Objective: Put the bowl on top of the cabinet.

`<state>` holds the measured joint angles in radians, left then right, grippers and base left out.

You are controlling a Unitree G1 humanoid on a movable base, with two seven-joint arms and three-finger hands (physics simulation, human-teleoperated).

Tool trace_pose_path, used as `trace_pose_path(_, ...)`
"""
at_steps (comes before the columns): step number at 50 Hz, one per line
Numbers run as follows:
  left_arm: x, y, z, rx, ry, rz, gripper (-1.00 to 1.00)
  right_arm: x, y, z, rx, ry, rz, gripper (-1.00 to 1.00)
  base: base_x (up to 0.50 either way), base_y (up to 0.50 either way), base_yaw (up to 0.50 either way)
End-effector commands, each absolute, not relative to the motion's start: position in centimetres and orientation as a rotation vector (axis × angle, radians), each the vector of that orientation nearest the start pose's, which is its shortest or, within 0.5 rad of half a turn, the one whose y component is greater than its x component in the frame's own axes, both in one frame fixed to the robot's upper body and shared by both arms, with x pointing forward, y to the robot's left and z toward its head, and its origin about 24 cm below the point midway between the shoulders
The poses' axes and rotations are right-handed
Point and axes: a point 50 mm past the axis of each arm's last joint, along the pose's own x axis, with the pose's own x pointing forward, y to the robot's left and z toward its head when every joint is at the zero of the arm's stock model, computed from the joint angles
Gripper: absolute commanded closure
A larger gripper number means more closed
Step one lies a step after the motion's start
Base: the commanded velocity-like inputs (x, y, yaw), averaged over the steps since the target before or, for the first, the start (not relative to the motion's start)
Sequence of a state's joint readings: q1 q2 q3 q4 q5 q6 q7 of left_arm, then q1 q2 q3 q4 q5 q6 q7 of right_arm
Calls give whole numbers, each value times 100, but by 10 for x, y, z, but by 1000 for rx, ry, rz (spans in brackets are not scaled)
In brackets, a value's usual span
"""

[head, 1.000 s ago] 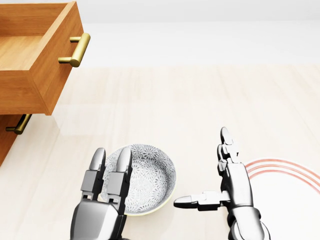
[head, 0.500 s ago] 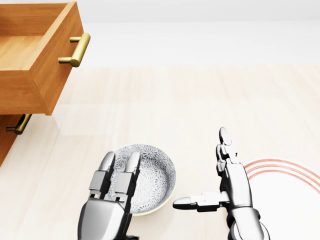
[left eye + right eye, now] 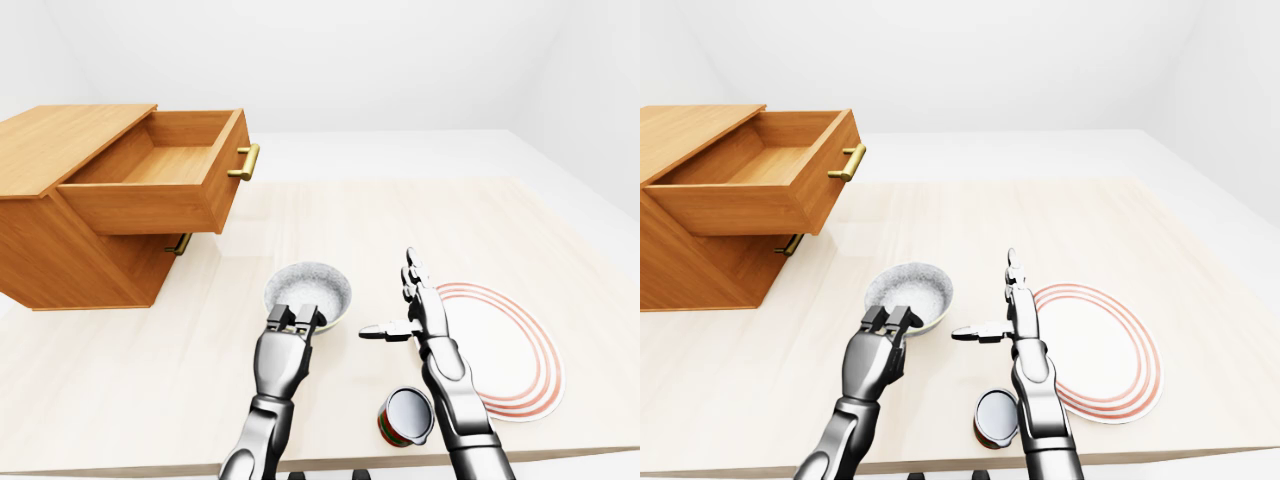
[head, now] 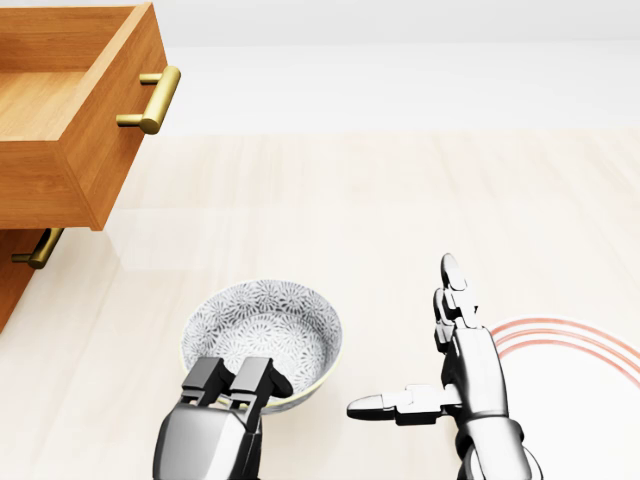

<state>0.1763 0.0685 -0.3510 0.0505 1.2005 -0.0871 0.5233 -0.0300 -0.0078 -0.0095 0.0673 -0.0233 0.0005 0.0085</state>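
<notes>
Nearest you, at the bottom of the left-eye view, a small can with a red and green label stands upright on the pale wooden table, just beside your right forearm.

Your left hand has its fingers curled down over the near rim of the bowl, with the fingertips inside the rim. The thumb is hidden beneath the hand, so the grip reads as closed on the rim, though you cannot see the underside.

Your right hand is spread wide and holds nothing. Its fingers point to the top of the head view and its thumb sticks out left toward the bowl without touching it.

The bowl, patterned grey and white inside, is at your left hand and well apart from the cabinet. Right of your right hand lies a white plate with red rings.

Farthest, at the left, the wooden cabinet stands on the table with its top drawer pulled out, brass handle showing. A second handle peeks out below the drawer.
</notes>
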Motion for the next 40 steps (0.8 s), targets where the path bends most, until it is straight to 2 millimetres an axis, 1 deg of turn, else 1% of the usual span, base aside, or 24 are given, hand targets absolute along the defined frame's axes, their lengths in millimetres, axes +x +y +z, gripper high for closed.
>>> trace_pose_path(1, 199, 92, 18, 1136, -366, 16, 94, 259, -150, 33, -28, 39, 6, -100, 0, 0, 0)
trace_pose_path(11, 197, 92, 19, 1136, -370, 14, 94, 259, -149, 33, -32, 40, 11, -100, 0, 0, 0)
trace_pose_path(19, 195, 93, 24, 1118, -381, 32, 95, 261, -148, 32, -33, 44, 12, -100, 0, 0, 0)
trace_pose_path(22, 196, 97, 32, 1078, -387, 67, 95, 262, -147, 30, -35, 48, 15, -100, 0, 0, 0)
trace_pose_path(27, 195, 100, 39, 1064, -402, 99, 95, 262, -147, 29, -34, 49, 15, -100, 0, 0, 0)
trace_pose_path(36, 188, 106, 57, 1007, -439, 161, 95, 263, -147, 28, -34, 51, 15, -100, 0, 0, 0)
trace_pose_path(40, 189, 109, 65, 977, -453, 191, 95, 264, -147, 27, -34, 54, 16, -100, 0, 0, 0)
